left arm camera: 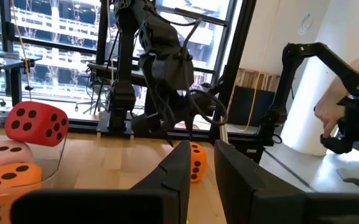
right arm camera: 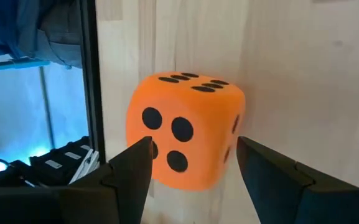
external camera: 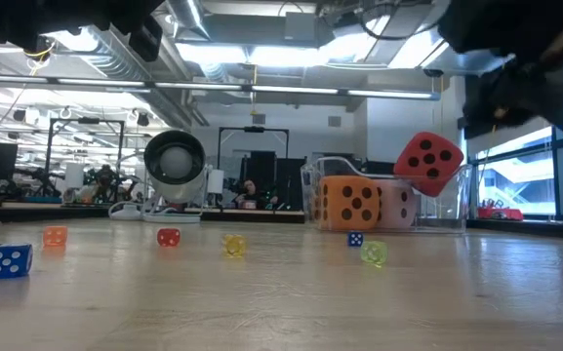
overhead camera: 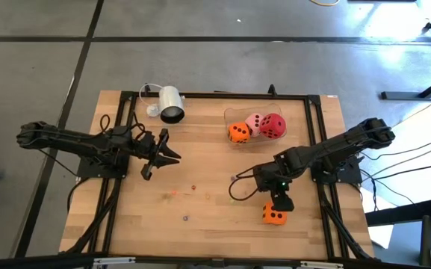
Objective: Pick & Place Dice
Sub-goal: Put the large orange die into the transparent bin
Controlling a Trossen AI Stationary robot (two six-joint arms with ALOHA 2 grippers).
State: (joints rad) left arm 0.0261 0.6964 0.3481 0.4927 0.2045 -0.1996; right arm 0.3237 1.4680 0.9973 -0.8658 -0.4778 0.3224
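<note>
**Right gripper open above an orange die**

The right gripper has its two fingers wide apart, still above an orange die on the wooden table. It does not squeeze it. Farther away, a clear tray holds the other orange die, the pink die and the red die. The left gripper waits well apart, fingers nearly together, holding nothing.

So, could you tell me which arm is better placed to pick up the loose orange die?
The right. Its gripper is open with the orange die just below its fingers, while the left gripper waits across the table.
</note>
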